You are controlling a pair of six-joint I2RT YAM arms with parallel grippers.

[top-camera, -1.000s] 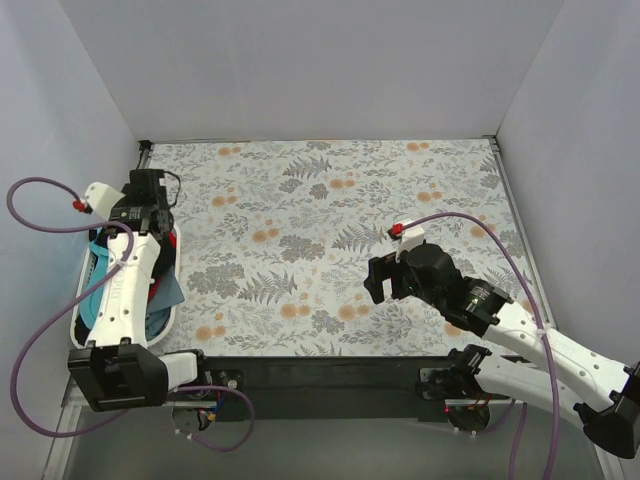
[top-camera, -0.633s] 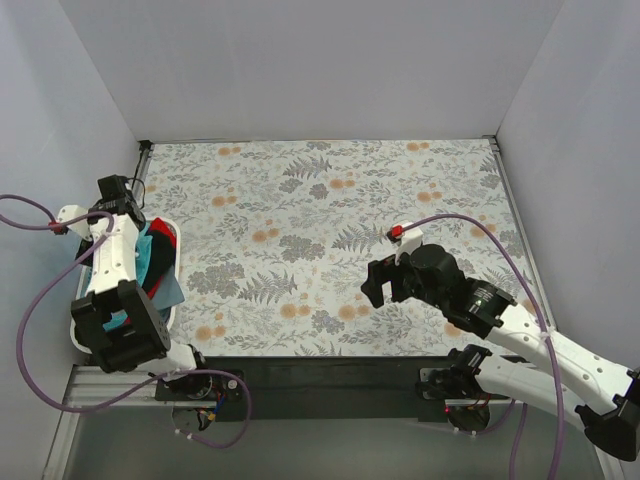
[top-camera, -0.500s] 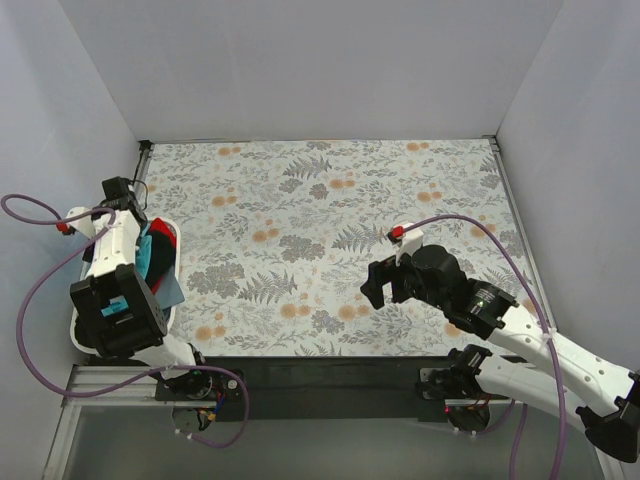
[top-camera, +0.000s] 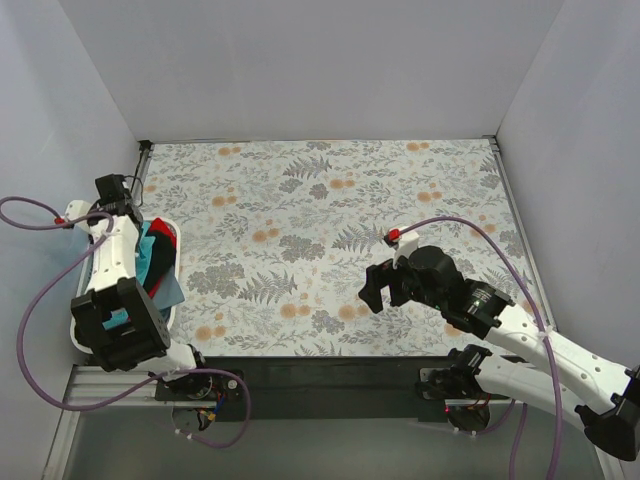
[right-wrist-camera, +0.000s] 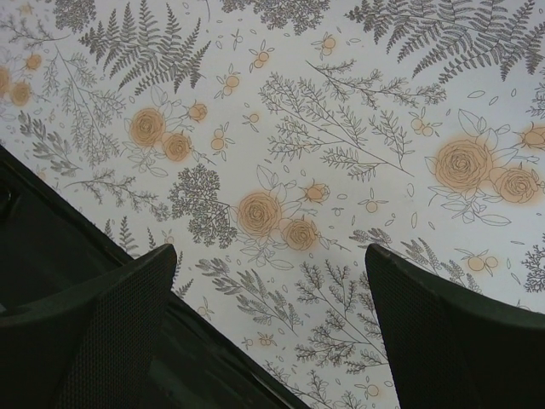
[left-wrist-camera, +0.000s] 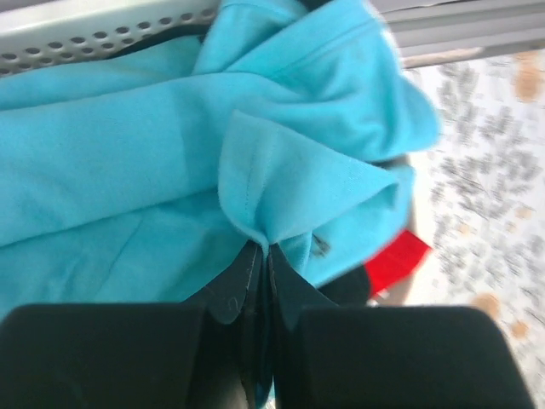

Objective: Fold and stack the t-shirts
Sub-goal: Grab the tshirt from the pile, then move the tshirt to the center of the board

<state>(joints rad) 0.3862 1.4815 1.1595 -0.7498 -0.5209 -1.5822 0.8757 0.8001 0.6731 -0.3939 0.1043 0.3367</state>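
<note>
The t-shirts lie heaped in a white basket (top-camera: 172, 232) at the table's left edge. On top is a turquoise t-shirt (left-wrist-camera: 255, 145), also seen from above as turquoise t-shirt (top-camera: 150, 255). A red t-shirt (left-wrist-camera: 396, 260) and a black one (left-wrist-camera: 345, 290) peek out beneath it. My left gripper (left-wrist-camera: 261, 254) is shut on a pinched fold of the turquoise t-shirt inside the basket. My right gripper (right-wrist-camera: 271, 298) hovers open over the bare floral tablecloth, holding nothing.
The basket's perforated white rim (left-wrist-camera: 102, 34) runs along the top of the left wrist view. The floral tablecloth (top-camera: 330, 220) covers the table, with grey walls on three sides. The right arm (top-camera: 440, 285) sits near the front right.
My left arm swung down into the basket and its gripper went from open to shut on the turquoise fold. The right arm drifted slightly left.
</note>
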